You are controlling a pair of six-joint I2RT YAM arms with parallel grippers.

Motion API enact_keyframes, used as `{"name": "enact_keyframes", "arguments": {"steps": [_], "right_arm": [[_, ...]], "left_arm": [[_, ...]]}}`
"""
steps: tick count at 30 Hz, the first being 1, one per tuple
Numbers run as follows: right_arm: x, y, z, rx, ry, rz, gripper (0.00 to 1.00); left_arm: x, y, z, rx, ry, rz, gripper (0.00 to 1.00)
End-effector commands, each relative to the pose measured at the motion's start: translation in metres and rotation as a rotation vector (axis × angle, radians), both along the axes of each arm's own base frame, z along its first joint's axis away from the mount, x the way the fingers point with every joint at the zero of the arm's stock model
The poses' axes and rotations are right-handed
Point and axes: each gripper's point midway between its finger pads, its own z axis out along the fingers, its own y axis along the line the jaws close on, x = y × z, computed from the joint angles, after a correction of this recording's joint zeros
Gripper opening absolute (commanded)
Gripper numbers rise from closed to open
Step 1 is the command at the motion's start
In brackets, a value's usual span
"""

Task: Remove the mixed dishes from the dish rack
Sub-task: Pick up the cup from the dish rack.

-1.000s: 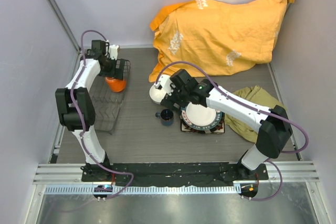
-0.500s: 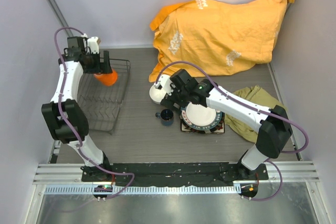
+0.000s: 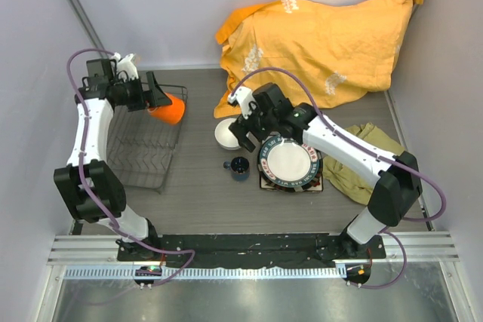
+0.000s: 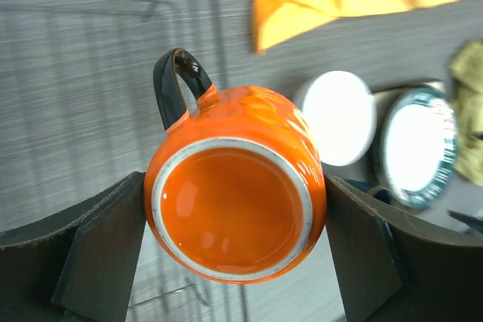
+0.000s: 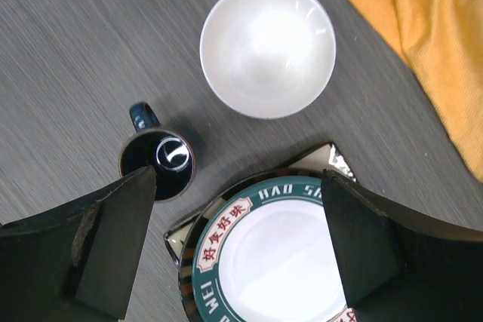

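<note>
My left gripper (image 3: pixel 156 100) is shut on the orange mug (image 3: pixel 169 108), holding it tilted on its side above the far right corner of the dish rack (image 3: pixel 143 148). In the left wrist view the orange mug (image 4: pixel 234 194) shows its base, with a finger (image 4: pixel 106 254) pressed on each side. The right gripper (image 3: pixel 243 135) hangs open and holds nothing. It is over the gap between the white bowl and the round dark-rimmed plate (image 5: pixel 272 262), which lies on the square plate (image 5: pixel 333 159). Beside them on the table stand the white bowl (image 5: pixel 268 47) and the small dark blue cup (image 5: pixel 157 157).
A crumpled orange cloth (image 3: pixel 317 43) fills the back right of the table. An olive cloth (image 3: pixel 366 152) lies under the right arm. Grey walls close in on the left and right. No dishes show inside the rack's wires (image 4: pixel 189 5).
The left gripper has lifted the orange mug up out of the rack and tipped it sideways. The right gripper has risen a little.
</note>
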Motion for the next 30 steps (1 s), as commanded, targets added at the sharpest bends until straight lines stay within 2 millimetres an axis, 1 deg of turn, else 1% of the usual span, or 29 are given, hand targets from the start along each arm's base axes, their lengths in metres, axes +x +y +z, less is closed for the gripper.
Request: {"name": "enact_keyframes", "arguments": {"steps": [1, 2, 3, 5, 6, 8, 9, 10, 12, 13, 15, 16, 17, 19, 20, 21, 23, 25, 29, 30], "right_arm": [[0.029, 0.018, 0.082, 0.281, -0.079, -0.023, 0.94], [0.033, 0.018, 0.09, 0.335, -0.063, -0.022, 0.94], [0.041, 0.015, 0.108, 0.45, -0.03, -0.029, 0.94], [0.044, 0.014, 0.125, 0.565, 0.004, -0.008, 0.94], [0.047, 0.013, 0.141, 0.66, 0.02, 0.01, 0.94], [0.046, 0.012, 0.142, 0.715, 0.049, 0.021, 0.94], [0.044, 0.015, 0.156, 0.766, 0.019, 0.066, 0.94], [0.042, 0.014, 0.149, 0.791, 0.055, 0.053, 0.94], [0.039, 0.018, 0.158, 0.842, 0.03, 0.102, 0.94], [0.037, 0.02, 0.153, 0.858, 0.062, 0.101, 0.94], [0.038, 0.025, 0.154, 0.889, 0.065, 0.124, 0.94], [0.037, 0.027, 0.153, 0.906, 0.094, 0.131, 0.94], [0.037, 0.028, 0.153, 0.918, 0.104, 0.136, 0.94], [0.041, 0.033, 0.151, 0.936, 0.117, 0.143, 0.94], [0.044, 0.034, 0.153, 0.943, 0.105, 0.145, 0.94], [0.047, 0.035, 0.15, 0.942, 0.11, 0.141, 0.94], [0.051, 0.038, 0.147, 0.948, 0.11, 0.14, 0.93], [0.055, 0.04, 0.143, 0.946, 0.114, 0.134, 0.92], [0.06, 0.042, 0.143, 0.95, 0.108, 0.132, 0.89], [0.062, 0.042, 0.146, 0.954, 0.102, 0.133, 0.89]], "left_arm": [[-0.015, -0.029, 0.06, -0.187, -0.125, -0.09, 0.0], [-0.02, -0.036, 0.068, -0.227, -0.136, -0.119, 0.0], [-0.023, -0.04, 0.071, -0.257, -0.134, -0.135, 0.0], [-0.026, -0.048, 0.078, -0.33, -0.127, -0.145, 0.0], [-0.031, -0.054, 0.083, -0.38, -0.119, -0.175, 0.0], [-0.031, -0.059, 0.09, -0.451, -0.115, -0.181, 0.0], [-0.032, -0.062, 0.092, -0.476, -0.117, -0.196, 0.0], [-0.031, -0.064, 0.095, -0.512, -0.116, -0.194, 0.0], [-0.033, -0.068, 0.1, -0.548, -0.121, -0.212, 0.0], [-0.032, -0.068, 0.103, -0.573, -0.126, -0.207, 0.0], [-0.034, -0.071, 0.108, -0.604, -0.131, -0.212, 0.0], [-0.036, -0.072, 0.106, -0.621, -0.128, -0.213, 0.0], [-0.035, -0.073, 0.115, -0.651, -0.14, -0.211, 0.0], [-0.037, -0.076, 0.118, -0.686, -0.149, -0.222, 0.0], [-0.037, -0.078, 0.132, -0.725, -0.174, -0.23, 0.0], [-0.038, -0.08, 0.13, -0.747, -0.163, -0.229, 0.0], [-0.04, -0.084, 0.138, -0.781, -0.164, -0.238, 0.0], [-0.04, -0.087, 0.138, -0.792, -0.161, -0.233, 0.0], [-0.044, -0.094, 0.142, -0.821, -0.16, -0.237, 0.0], [-0.047, -0.096, 0.145, -0.838, -0.161, -0.245, 0.0]]}}
